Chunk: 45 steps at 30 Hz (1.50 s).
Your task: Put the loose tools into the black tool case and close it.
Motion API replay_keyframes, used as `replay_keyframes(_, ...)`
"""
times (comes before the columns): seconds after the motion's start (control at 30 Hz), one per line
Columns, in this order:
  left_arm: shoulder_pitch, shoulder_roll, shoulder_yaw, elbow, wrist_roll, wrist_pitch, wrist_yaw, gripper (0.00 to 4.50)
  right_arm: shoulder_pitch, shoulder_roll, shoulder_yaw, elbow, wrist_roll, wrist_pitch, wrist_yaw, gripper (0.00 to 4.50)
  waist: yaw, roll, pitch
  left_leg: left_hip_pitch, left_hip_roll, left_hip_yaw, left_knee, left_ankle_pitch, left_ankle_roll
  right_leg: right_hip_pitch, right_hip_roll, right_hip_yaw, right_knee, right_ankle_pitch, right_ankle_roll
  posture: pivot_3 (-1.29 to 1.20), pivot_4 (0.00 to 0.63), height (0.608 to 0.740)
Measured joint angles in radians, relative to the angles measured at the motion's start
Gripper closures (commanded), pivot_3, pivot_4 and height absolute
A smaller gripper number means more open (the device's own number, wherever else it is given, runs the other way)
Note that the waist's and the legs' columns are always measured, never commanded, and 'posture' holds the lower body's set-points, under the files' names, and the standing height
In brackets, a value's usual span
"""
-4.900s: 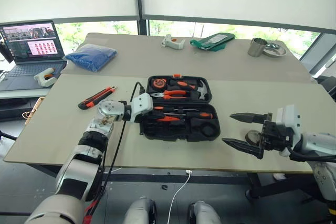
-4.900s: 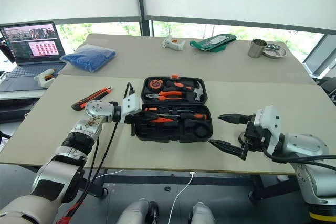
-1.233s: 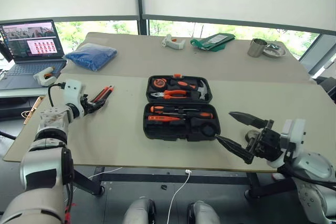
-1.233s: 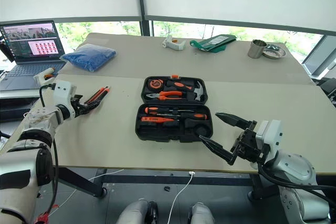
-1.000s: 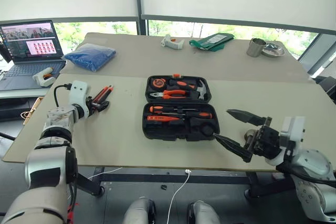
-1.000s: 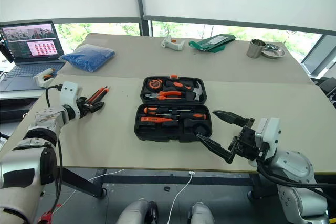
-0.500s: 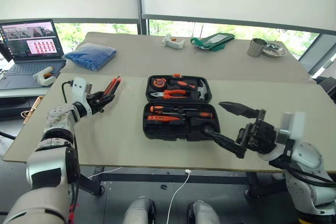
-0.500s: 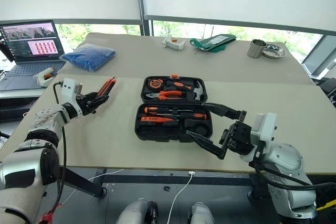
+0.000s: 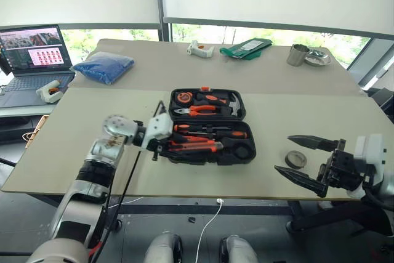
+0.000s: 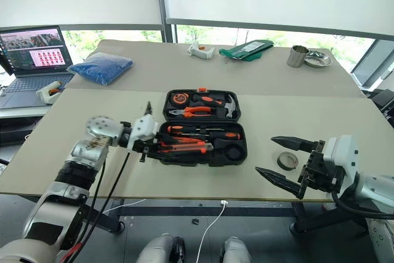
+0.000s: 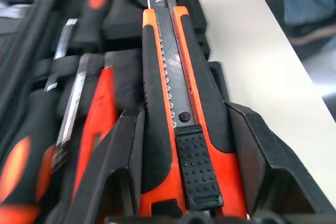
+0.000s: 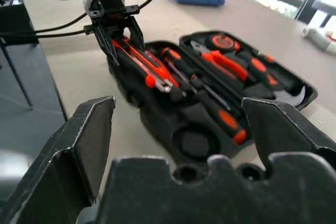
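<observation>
Over the near half of the open black tool case, the left hand reaches in from the left, pointing rightward and slightly down, its fingers clamped on the orange-and-black utility knife, which lies along the case's front slots. At the surface's right front, the right hand hovers level, jaws spread wide and empty, beside the small dark tape roll.

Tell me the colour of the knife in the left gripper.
Orange and black, with a grey blade strip; the left wrist view shows the knife best.
</observation>
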Motion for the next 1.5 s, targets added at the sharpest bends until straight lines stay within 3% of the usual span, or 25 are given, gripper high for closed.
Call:
replay_keyframes(0.53,-0.011,-0.007,-0.087,-0.039,0.064,0.009,0.107,2.72,0.041,0.042,0.002,-0.028,0.012,0.024,0.0,0.0,0.002,0.0,0.0,0.0,0.0,-0.001,0.0,0.0,0.001,0.0,0.0,0.0,0.0,-0.003,0.003,0.0,0.15,0.74)
replay_keyframes(0.6,-0.013,-0.006,-0.089,-0.042,0.063,0.016,0.102,1.72,0.044,0.043,0.002,-0.028,0.014,0.024,0.001,0.0,0.002,0.0,0.0,0.0,0.0,-0.001,0.0,-0.001,0.001,0.0,0.0,0.0,0.0,-0.003,0.004,0.0,0.15,0.74)
replay_keyframes(0.77,-0.04,0.001,-0.091,-0.011,0.072,-0.034,0.117,0.16,0.045,0.043,0.002,-0.026,0.017,0.024,0.006,0.0,0.001,0.0,0.0,0.0,0.0,-0.001,0.0,-0.001,0.002,0.0,0.0,0.0,0.0,-0.004,0.005,0.0,0.15,0.74)
replay_keyframes(0.97,-0.044,-0.054,-0.036,0.057,-0.025,-0.048,0.108,0.06,0.035,0.043,0.002,-0.019,0.017,0.024,0.009,0.0,0.003,0.0,0.0,0.0,-0.001,-0.001,0.0,-0.001,0.003,0.0,-0.001,0.0,0.0,-0.004,0.005,0.0,0.15,0.74)
replay_keyframes(1.07,-0.046,-0.063,0.026,0.059,-0.128,-0.044,0.059,0.76,0.023,0.05,0.002,-0.009,0.017,0.024,0.01,0.0,0.002,0.0,0.0,0.0,0.0,-0.001,0.0,-0.001,0.002,0.0,-0.001,0.0,0.0,-0.004,0.005,0.0,0.15,0.74)
replay_keyframes(1.13,-0.046,-0.056,0.047,0.059,-0.166,-0.033,0.027,1.49,0.021,0.063,0.005,-0.001,0.016,0.024,0.009,0.0,0.002,0.0,0.0,0.0,-0.001,-0.001,0.0,-0.001,0.002,0.0,-0.001,0.0,0.0,-0.004,0.005,0.0,0.15,0.74)
replay_keyframes(1.4,0.045,-0.069,0.018,0.081,-0.121,0.0,0.096,4.39,0.034,0.111,0.025,0.012,0.0,0.004,0.008,0.0,0.005,0.0,0.0,0.0,-0.001,-0.001,0.0,0.0,0.003,0.001,-0.001,0.0,0.0,-0.004,0.005,0.0,0.15,0.74)
replay_keyframes(1.5,0.046,-0.065,-0.004,0.063,-0.095,-0.007,0.112,4.45,0.036,0.113,0.026,0.013,-0.012,-0.001,0.01,0.0,0.008,0.0,0.0,0.001,-0.001,-0.001,0.001,-0.002,0.001,0.001,-0.001,0.0,0.0,-0.004,0.005,0.0,0.15,0.74)
